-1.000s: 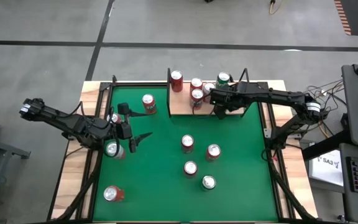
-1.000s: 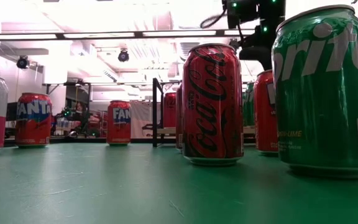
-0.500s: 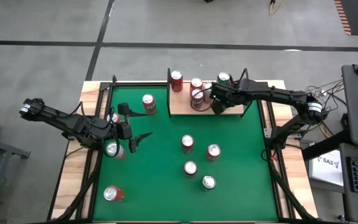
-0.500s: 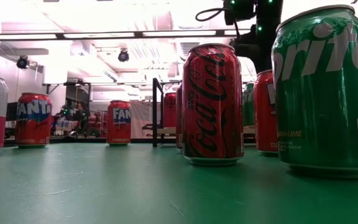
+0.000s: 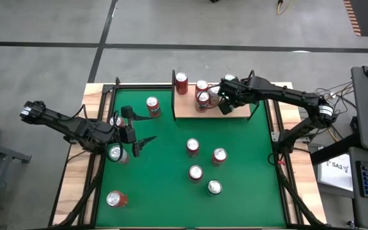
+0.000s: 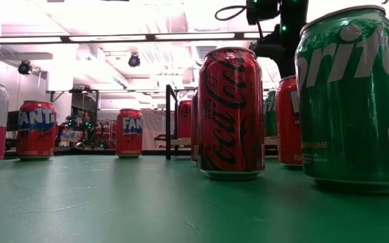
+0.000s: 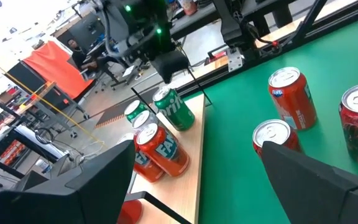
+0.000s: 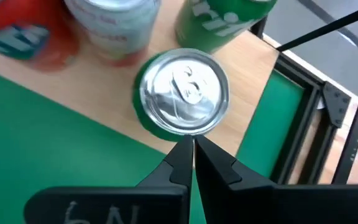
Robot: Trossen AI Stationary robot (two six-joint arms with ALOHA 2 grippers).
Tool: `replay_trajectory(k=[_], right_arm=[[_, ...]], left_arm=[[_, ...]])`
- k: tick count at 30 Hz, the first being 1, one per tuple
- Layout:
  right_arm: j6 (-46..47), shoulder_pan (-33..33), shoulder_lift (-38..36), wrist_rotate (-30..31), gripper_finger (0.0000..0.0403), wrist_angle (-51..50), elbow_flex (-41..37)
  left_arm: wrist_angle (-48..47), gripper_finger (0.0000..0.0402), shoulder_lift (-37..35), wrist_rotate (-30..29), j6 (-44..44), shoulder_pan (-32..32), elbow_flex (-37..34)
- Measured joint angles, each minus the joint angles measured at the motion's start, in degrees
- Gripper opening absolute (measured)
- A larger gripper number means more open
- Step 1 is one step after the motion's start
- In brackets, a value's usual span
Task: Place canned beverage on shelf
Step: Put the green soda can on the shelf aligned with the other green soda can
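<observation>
**Green can stands on the shelf under the right gripper**

Canned beverage in question: a green can (image 8: 183, 93) with a bright silver lid and pull tab, upright on the light tan board of the shelf (image 5: 185, 108), near the board's edge beside the green felt table (image 5: 165, 160). The right gripper (image 8: 191, 152) hovers just above it, its two dark fingertips pressed together and holding nothing, their tips at the lid's rim. Behind this can on the board stand a Sprite can (image 8: 225, 18), a silver-topped can (image 8: 114, 25) and an orange-red can (image 8: 23, 31). A black upright (image 5: 174, 86) marks the shelf's end. The left gripper (image 5: 139, 142) waits over the table's left part, fingers spread wide and empty. Loose cans (image 5: 193, 147) dot the felt.
</observation>
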Motion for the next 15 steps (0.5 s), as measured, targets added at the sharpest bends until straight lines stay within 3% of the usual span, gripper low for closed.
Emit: replay_trajectory(k=[6, 12, 15], right_arm=[[-0.11, -0.34, -0.35, -9.03, 0.0009, 0.02, 1.45], [-0.76, -0.44, 0.60, -9.02, 0.0009, 0.68, 1.16], [-0.98, -0.43, 1.09, -8.76, 0.0009, 1.28, 1.07]], left_arm=[[-0.85, 0.0333, -0.04, 0.00, -0.23, -0.02, 0.00], [1.48, 0.0328, -1.03, -0.36, -0.23, 1.38, -0.53], [2.22, 0.0315, -1.36, -3.59, -0.41, 3.26, -0.81]])
